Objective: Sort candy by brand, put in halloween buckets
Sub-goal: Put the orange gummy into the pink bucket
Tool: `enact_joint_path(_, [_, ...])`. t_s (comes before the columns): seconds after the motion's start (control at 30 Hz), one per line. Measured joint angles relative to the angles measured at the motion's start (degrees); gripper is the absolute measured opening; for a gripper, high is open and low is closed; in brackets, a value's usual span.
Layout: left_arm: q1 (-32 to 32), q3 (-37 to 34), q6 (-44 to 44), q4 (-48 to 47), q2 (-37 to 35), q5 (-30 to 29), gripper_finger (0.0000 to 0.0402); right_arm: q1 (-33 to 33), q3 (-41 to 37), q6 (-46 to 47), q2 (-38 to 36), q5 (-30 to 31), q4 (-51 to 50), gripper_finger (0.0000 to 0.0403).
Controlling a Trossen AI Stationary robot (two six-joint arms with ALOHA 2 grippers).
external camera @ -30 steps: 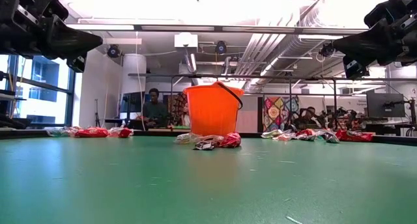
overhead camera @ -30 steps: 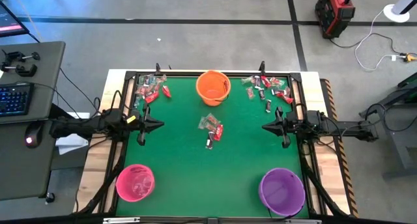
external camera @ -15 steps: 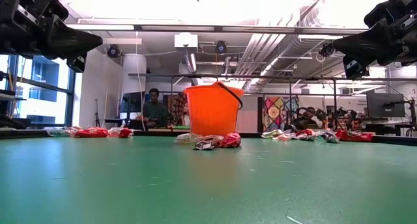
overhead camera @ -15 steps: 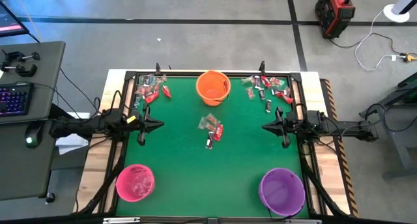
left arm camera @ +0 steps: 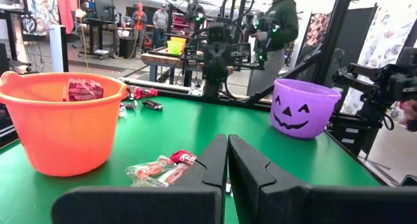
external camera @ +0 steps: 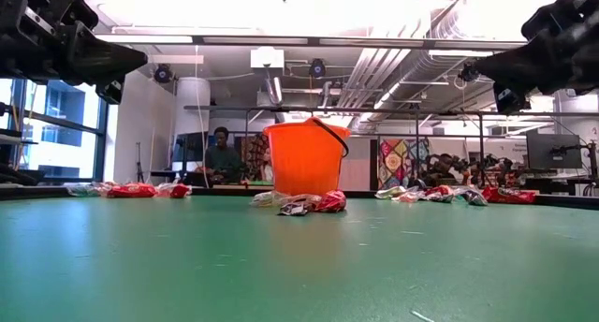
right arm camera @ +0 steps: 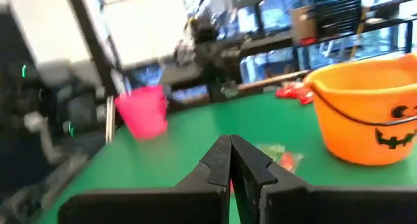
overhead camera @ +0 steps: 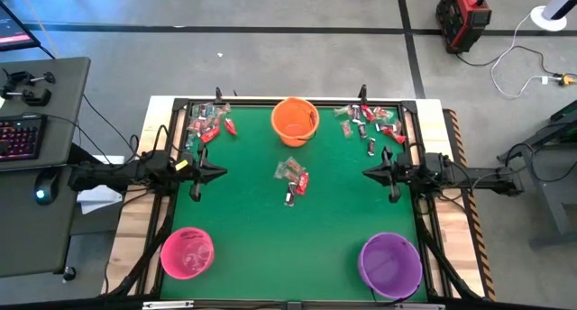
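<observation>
The orange bucket (overhead camera: 295,121) stands at the table's far middle, with a red candy (left arm camera: 85,89) inside. The pink bucket (overhead camera: 187,253) stands at the near left and the purple bucket (overhead camera: 390,265) at the near right. Candy lies in three heaps: far left (overhead camera: 209,123), far right (overhead camera: 370,123) and centre (overhead camera: 293,177). My left gripper (overhead camera: 224,173) hangs shut above the table's left side, pointing level at the centre. My right gripper (overhead camera: 365,174) hangs shut above the right side, facing it. Neither holds anything.
Black frame rails (overhead camera: 177,130) run along the table's edges. The green mat (overhead camera: 297,229) between the near buckets lies bare. A desk with a keyboard (overhead camera: 20,139) stands left of the table. People stand in the room beyond the table.
My right gripper has rolled slightly at the wrist without leaving its place. Nothing on the table has moved.
</observation>
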Motion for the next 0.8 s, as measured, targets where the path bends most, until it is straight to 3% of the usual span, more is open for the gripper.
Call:
enact_joint_path(0.07, [0.0,0.0,0.0,0.0,0.0,0.0,0.0003,0.0,0.0,9.9,0.0,0.7,8.8,0.0])
enact_joint_path(0.17, [0.0,0.0,0.0,0.0,0.0,0.0,0.0003,0.0,0.0,23.1,0.0,9.4,25.1,0.0])
enact_joint_path(0.27, [0.0,0.0,0.0,0.0,0.0,0.0,0.0003,0.0,0.0,26.5,0.2,21.5,33.8,0.0])
enact_joint_path(0.33, [0.0,0.0,0.0,0.0,0.0,0.0,0.0003,0.0,0.9,27.7,1.3,24.7,33.6,0.0])
enact_joint_path(0.47, [0.0,0.0,0.0,0.0,0.0,0.0,0.0003,0.0,8.5,29.5,9.7,24.8,24.1,0.0])
enact_joint_path(0.67, [0.0,0.0,0.0,0.0,0.0,0.0,0.0003,-3.9,26.6,28.4,32.0,27.0,-5.7,0.0019])
enact_joint_path(0.8, [0.0,0.0,0.0,0.0,0.0,0.0,0.0003,-9.2,37.1,32.5,45.8,24.1,-22.6,0.0057])
